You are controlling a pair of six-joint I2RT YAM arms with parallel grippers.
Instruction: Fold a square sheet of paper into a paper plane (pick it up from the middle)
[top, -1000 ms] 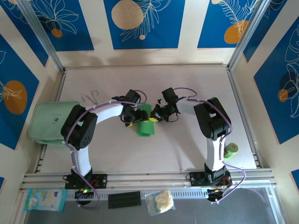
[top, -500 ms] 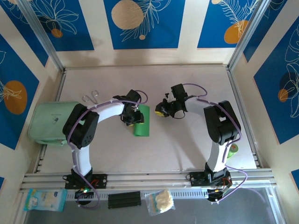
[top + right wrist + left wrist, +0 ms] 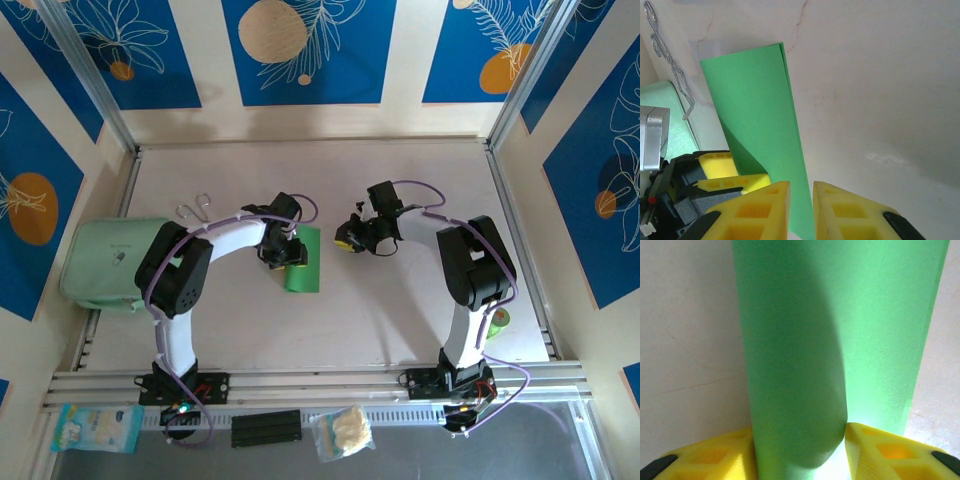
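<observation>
The square sheet of paper [image 3: 308, 272] lies doubled over once in the middle of the worktop [image 3: 400, 330]. Its fold bulges and is not creased flat, so the nose and wing folds look yet to come. The left pincer [image 3: 290, 252] pinches its left side. The right pincer [image 3: 345, 240] stands just beside it, slightly spread and empty. The left pincer hides part of the fold.

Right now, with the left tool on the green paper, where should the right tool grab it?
Probably the free long edge of the green paper, coming low from the right tool: it lies doubled over but not creased flat, and the left tool pinches the opposite edge.
</observation>
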